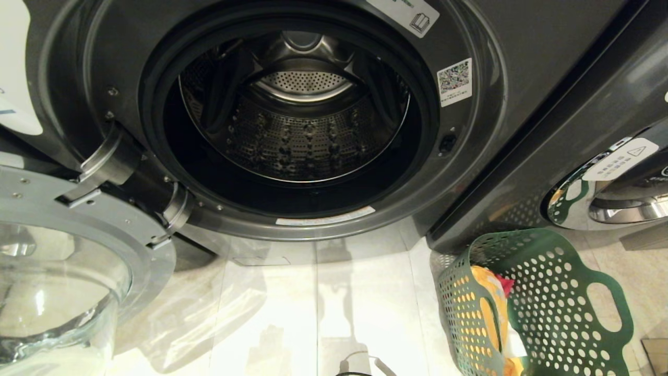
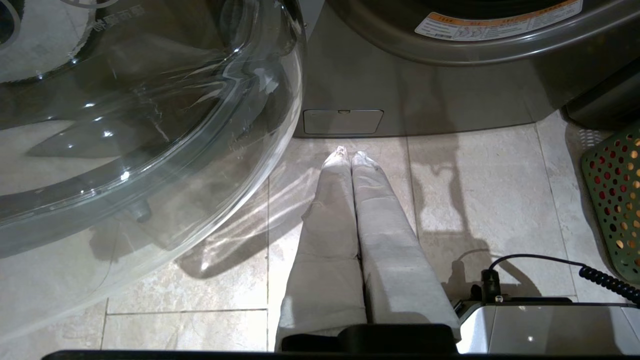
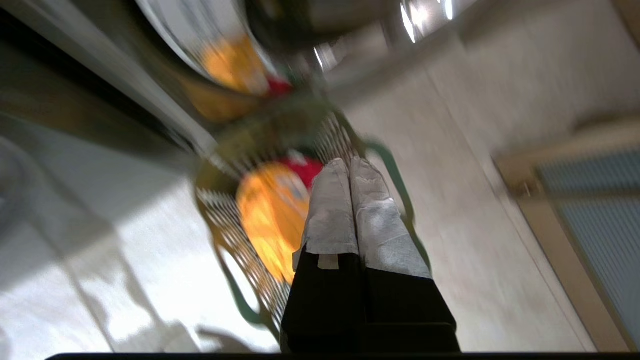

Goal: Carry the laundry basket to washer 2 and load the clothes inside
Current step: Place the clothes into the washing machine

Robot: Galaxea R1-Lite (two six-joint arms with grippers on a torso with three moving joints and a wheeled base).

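A dark grey front-load washer (image 1: 469,172) fills the head view with its door swung open to the left; its drum (image 1: 297,130) is empty and its digit does not show. The dark green laundry basket (image 1: 548,303) stands on the floor at the lower right, in front of the neighbouring machine. In it lie the clothes: a yellow-orange piece (image 1: 490,292) and a red one (image 1: 505,284). My right gripper (image 3: 349,162) is shut and empty, hovering over the basket (image 3: 395,170) beside the yellow garment (image 3: 270,215). My left gripper (image 2: 349,152) is shut over bare tiles before the washer's base.
The open glass door (image 1: 52,282) bulges out low on the left, close beside my left gripper (image 2: 150,125). A second washer with a chrome-ringed door (image 1: 610,198) stands at the right. My white base and a coiled cable (image 2: 605,282) sit near the basket's edge (image 2: 615,200).
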